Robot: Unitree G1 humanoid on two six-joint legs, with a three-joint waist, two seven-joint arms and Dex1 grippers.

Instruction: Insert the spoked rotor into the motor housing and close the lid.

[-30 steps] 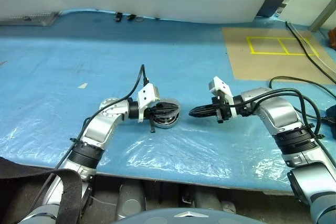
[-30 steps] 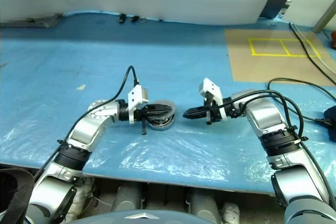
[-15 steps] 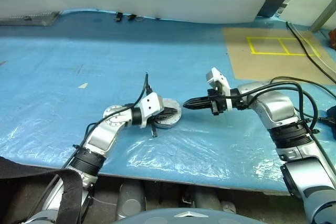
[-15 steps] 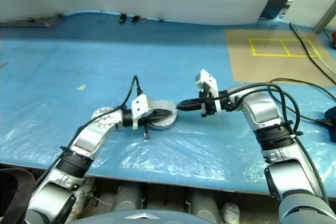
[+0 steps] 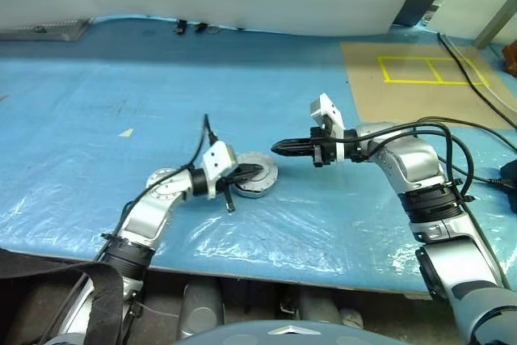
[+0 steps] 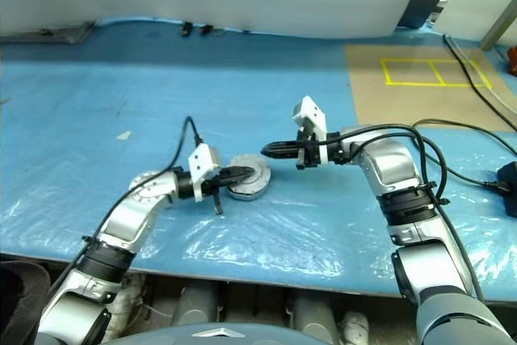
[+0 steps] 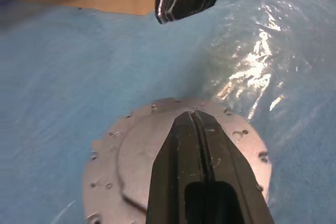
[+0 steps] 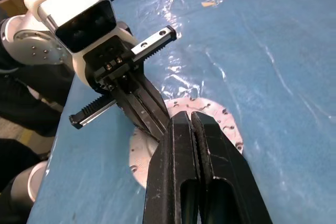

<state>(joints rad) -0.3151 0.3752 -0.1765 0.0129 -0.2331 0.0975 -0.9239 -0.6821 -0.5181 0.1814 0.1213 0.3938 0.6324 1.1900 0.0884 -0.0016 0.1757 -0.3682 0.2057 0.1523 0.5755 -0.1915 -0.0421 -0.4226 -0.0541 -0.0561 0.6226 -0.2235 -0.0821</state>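
Note:
The lid (image 5: 257, 181), a round grey metal disc with its plain face up and small holes around its rim, lies flat on the motor housing, which stands on the blue table (image 5: 97, 119). It also shows in the left wrist view (image 7: 131, 156) and the right wrist view (image 8: 223, 124). My left gripper (image 5: 260, 170) is shut and points level, its tips over the lid's top face (image 7: 194, 115). My right gripper (image 5: 275, 148) is shut too and hangs a little above the lid's far right side, tips toward the left gripper (image 8: 189, 116). The spoked rotor is hidden.
A crinkled clear plastic sheet (image 5: 266, 236) covers the table's front part up to its near edge. A brown panel with a yellow taped square (image 5: 420, 74) lies at the back right. Black cables (image 5: 477, 131) run along the right side. Small dark items (image 5: 194, 27) sit at the back edge.
My right gripper has swung left and risen a little, ending closer above the lid. My left hand has drawn slightly left, its tips staying at the lid. Both stay shut.

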